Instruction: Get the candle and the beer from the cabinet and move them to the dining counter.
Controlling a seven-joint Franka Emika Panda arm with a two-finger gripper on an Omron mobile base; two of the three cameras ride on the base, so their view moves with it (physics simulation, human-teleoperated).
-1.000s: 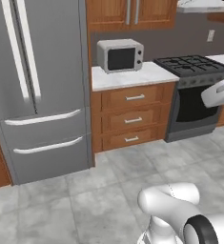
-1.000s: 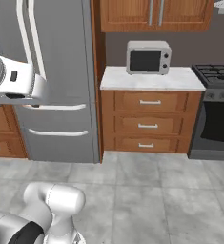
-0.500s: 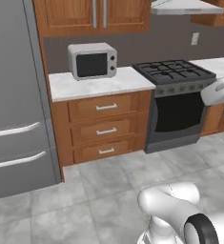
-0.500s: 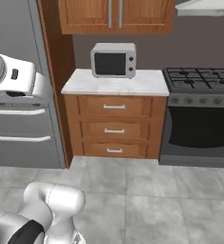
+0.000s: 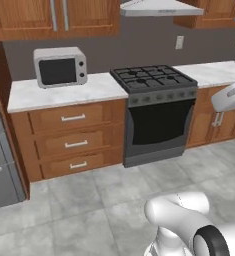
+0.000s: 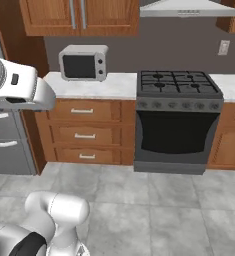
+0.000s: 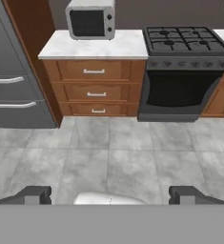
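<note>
From the left base view: closed wall cabinet [image 5: 59, 17] high at far left, above the microwave [image 5: 60, 66] on its marble table [image 5: 69, 93]; stove [image 5: 154, 80] to the right; no candle or beer on show, presumably behind those doors, though impossible to confirm; best to halt the base square to the cabinet, near enough to reach the bar handles [image 5: 59, 14] without stretching. From the right base view: same cabinet [image 6: 81, 16] at upper left, doors shut, drawer unit [image 6: 84, 132] beneath the table; worth leaving room for a door to swing clear of the arm. From the hand view: hand [image 7: 111, 195] with fingertips [image 7: 35, 194] spread wide, nothing between them, pointing low over grey floor tiles [image 7: 108, 152] toward the drawers; needs raising toward the handles first; a wide-open approach fits a bar handle well; dining counter somewhere else, so a drive to follow later.
</note>
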